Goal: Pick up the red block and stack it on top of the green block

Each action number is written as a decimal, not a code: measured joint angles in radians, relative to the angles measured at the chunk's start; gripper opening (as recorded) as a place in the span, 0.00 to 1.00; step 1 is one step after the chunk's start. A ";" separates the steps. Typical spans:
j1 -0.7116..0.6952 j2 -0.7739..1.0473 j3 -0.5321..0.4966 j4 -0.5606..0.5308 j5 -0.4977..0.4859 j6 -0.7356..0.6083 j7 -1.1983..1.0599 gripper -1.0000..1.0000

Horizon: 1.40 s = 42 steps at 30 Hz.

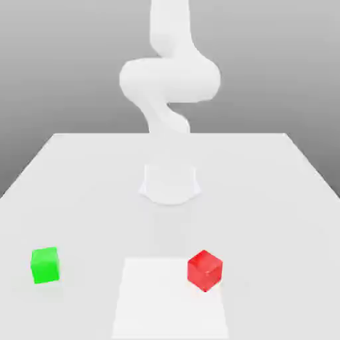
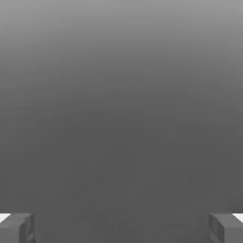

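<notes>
No readable text, label, brand, number or sign appears anywhere

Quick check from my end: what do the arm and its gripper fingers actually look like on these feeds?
The arm is plain glossy white, built of thick rounded segments on a round white base; no cables or markings show. On the hand view, the gripper has two blocky grey fingers with squared edges and a white patch at each outer upper corner.

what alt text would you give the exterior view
A small glossy red cube and a small green cube sit apart on a pale table, red toward the view's right, green toward its left. A white robot arm rises behind them, touching neither.
</notes>
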 joint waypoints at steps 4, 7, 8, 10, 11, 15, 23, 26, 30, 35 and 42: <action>0.091 0.141 -0.064 -0.088 0.044 0.084 -0.132 0.50; 0.144 0.243 -0.091 -0.150 0.075 0.143 -0.227 0.50; 0.160 0.277 -0.097 -0.171 0.084 0.163 -0.258 0.50; 0.190 0.345 -0.105 -0.212 0.100 0.203 -0.317 0.50; 0.204 0.378 -0.108 -0.233 0.106 0.223 -0.345 0.50; 0.245 0.508 -0.105 -0.317 0.110 0.304 -0.443 0.50; 0.265 0.722 -0.083 -0.451 -0.022 0.464 -0.507 0.50; 0.264 0.781 -0.079 -0.444 -0.013 0.515 -0.520 0.50; 0.251 0.867 -0.058 -0.432 0.024 0.588 -0.548 0.50; 0.218 0.953 -0.015 -0.424 0.063 0.660 -0.574 0.00; 0.219 0.940 -0.019 -0.425 0.052 0.648 -0.567 0.00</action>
